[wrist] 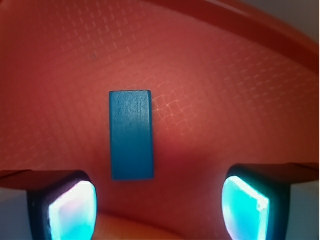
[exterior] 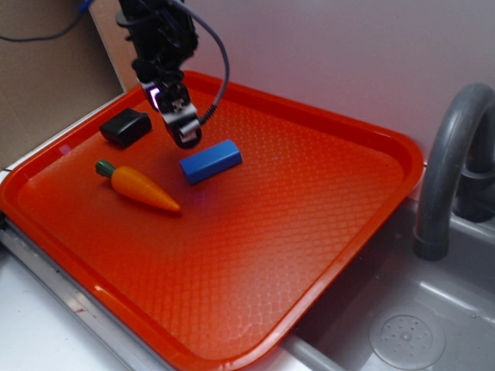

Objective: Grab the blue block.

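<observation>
Wrist view shows our jaws spread above the small rigid blue rectangular block (wrist: pixel 131 134); we'd pinch its long flat sides.

The blue block (exterior: pixel 210 161) is a small bright blue bar with plain flat faces, lying flat on the orange tray (exterior: pixel 325 232), toward its back-left part.

The block (exterior: pixel 211 161) is lying on the tray (exterior: pixel 325 232), right of the carrot (exterior: pixel 139 187); the box (exterior: pixel 125 127) is sitting far left.
</observation>
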